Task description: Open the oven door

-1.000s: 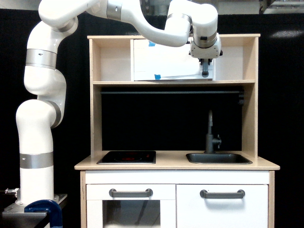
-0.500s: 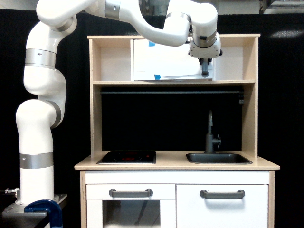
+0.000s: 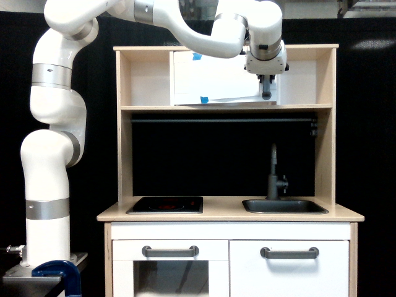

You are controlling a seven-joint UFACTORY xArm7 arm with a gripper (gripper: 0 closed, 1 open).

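Exterior view only: gripper (image 3: 266, 83) up in top shelf bay of toy kitchen (image 3: 226, 210), at right edge of oven door (image 3: 216, 77), right over vertical grey bar handle (image 3: 266, 93). Fingers look wrapped on handle, but closed or merely alongside — cannot tell, too small. Door: wide flat white panel, matte, blue tape pieces (image 3: 204, 99) at top and lower left, bottom edge sitting slightly skewed against shelf. Probably mid-slide. To do well: keep grip square on bar, slide door left along shelf, no twisting. Handle smooth rounded plastic, could slip. Frame pale wood, light unit, so gentle force.
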